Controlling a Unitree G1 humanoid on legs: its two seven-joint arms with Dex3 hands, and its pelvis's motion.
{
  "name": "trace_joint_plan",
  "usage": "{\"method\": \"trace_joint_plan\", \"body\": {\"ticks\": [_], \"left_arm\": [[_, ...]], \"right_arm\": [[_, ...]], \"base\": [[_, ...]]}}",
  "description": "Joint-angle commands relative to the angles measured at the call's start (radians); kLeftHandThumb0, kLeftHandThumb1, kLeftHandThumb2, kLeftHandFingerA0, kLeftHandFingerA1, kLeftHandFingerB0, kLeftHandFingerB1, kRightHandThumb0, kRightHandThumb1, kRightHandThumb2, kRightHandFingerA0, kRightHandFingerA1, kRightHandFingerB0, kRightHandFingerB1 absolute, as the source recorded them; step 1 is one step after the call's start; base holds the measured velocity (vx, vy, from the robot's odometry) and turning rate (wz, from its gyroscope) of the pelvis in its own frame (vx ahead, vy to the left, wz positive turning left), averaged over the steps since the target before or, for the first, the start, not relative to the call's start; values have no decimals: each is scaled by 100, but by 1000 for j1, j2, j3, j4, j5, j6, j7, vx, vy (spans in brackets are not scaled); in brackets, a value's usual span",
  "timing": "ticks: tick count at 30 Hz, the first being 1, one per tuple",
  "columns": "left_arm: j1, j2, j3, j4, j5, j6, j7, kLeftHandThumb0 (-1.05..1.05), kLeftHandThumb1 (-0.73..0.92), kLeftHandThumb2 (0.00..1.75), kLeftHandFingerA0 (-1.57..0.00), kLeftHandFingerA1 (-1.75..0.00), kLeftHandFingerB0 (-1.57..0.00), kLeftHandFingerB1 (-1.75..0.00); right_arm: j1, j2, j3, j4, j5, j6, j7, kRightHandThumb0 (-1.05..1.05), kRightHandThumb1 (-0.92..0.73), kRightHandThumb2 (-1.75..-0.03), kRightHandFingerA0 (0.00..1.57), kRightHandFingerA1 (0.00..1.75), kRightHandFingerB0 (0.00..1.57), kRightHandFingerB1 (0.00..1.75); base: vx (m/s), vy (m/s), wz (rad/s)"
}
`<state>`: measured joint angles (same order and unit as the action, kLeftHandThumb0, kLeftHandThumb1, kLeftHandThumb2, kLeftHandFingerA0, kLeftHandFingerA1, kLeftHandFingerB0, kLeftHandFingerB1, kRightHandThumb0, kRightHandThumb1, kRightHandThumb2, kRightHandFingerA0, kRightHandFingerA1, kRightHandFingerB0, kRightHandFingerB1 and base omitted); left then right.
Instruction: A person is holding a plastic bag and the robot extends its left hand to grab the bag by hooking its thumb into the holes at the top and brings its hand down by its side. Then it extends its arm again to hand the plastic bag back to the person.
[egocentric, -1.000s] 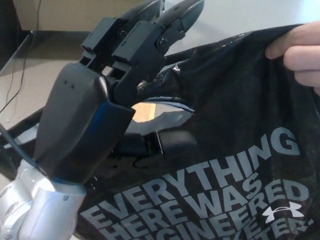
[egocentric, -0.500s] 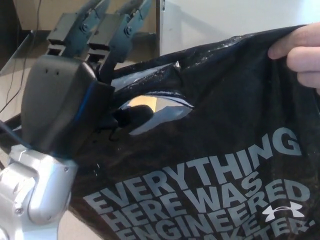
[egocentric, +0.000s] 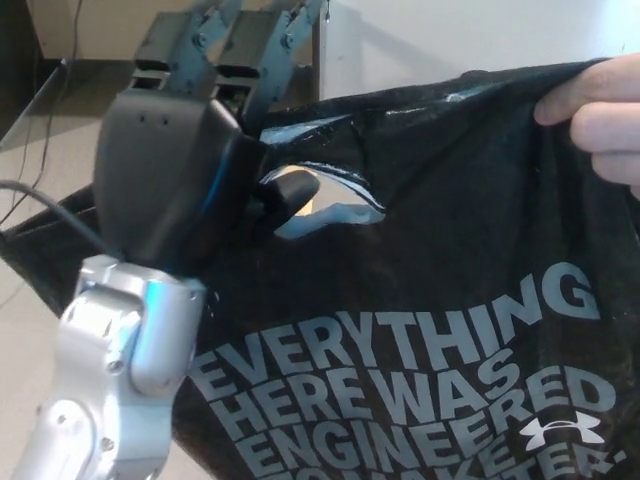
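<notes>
A person's hand (egocentric: 600, 115) at the upper right holds up a black plastic bag (egocentric: 450, 240) with grey printed lettering. It fills most of the head view. Near its top edge is a cut-out handle hole (egocentric: 335, 212). My left hand (egocentric: 175, 170) is raised against the bag's left side, with its two fingers (egocentric: 215, 35) stretched straight up and apart above the bag's top edge. Its thumb (egocentric: 290, 190) pokes into the left end of the hole. The hand stays open and does not clamp the bag. My right hand does not show.
A black cable (egocentric: 40, 190) runs from my left wrist toward the left edge. Behind the bag are a white wall panel (egocentric: 450, 35) and a wooden cabinet (egocentric: 90, 25). A glass-like surface (egocentric: 45, 95) lies at far left above the pale floor.
My left hand's fingers have swung from pointing right over the bag's top to pointing straight up. The thumb has risen from below the hole into it.
</notes>
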<state>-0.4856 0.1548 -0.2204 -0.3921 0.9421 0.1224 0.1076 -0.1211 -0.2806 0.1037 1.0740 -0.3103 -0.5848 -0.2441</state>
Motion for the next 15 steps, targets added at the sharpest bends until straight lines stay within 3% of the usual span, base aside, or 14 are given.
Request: {"method": "trace_joint_plan", "body": {"ticks": [1,5,6,7,8,9,10,11,12,13,14,15], "left_arm": [[-54,-16,-28,109,54,-74,205,-41,41,65,-37,-46,-29,-39],[-87,-25,-36,175,48,-91,255,-39,45,67,-38,-45,-35,-40],[-114,-37,-48,230,54,-94,287,-32,60,60,-48,-40,-40,-34],[-139,-42,-46,268,40,-112,315,-37,54,73,-54,-51,-37,-43],[-150,-44,-46,288,33,-122,329,-28,69,62,-68,-101,-43,-34],[-163,-46,-45,312,24,-135,346,-28,69,62,-68,-101,-43,-34],[-178,-48,-45,338,17,-140,351,-27,75,65,-71,-150,-39,-34],[-201,-49,-44,374,5,-154,363,-26,80,65,-91,-126,-44,-34],[-225,-51,-43,413,-8,-172,378,-26,80,65,-91,-126,-44,-34],[-251,-50,-38,454,-18,-200,413,-22,76,63,-101,-113,-51,-36],[-290,-45,-33,504,-29,-231,443,-19,78,63,-109,-122,-68,-41],[-334,-38,-29,557,-39,-262,470,-19,78,63,-109,-122,-68,-41]], "right_arm": [[-6,-17,-11,3,15,-2,12,-21,-63,-58,65,45,50,37],[-11,-15,-8,11,13,2,15,-21,-63,-58,65,45,50,37],[7,-22,3,-1,-4,6,3,-23,-63,-59,66,45,49,36],[3,-23,3,-2,-4,6,3,-22,-63,-59,68,45,49,37],[3,-21,3,0,-2,5,4,-21,-63,-59,69,46,49,36],[5,-17,2,1,1,5,4,-21,-63,-59,69,46,49,36],[7,-17,3,7,0,6,4,-21,-63,-59,71,46,49,36],[17,-18,6,8,-3,0,0,-23,-63,-59,75,48,49,37],[29,-21,8,7,-7,-9,-6,-23,-63,-59,75,48,49,37],[24,-22,5,9,0,-7,6,-23,-64,-59,76,48,49,36],[14,-25,3,11,4,-9,16,-24,-64,-59,80,50,48,36],[4,-29,2,13,6,-12,23,-24,-64,-59,80,50,48,36]], "base": [[0,0,0],[0,0,0],[0,0,0],[0,0,0],[0,0,0],[0,0,0],[0,0,0],[0,0,0],[0,0,0],[0,0,0],[0,0,0],[0,0,0]]}}
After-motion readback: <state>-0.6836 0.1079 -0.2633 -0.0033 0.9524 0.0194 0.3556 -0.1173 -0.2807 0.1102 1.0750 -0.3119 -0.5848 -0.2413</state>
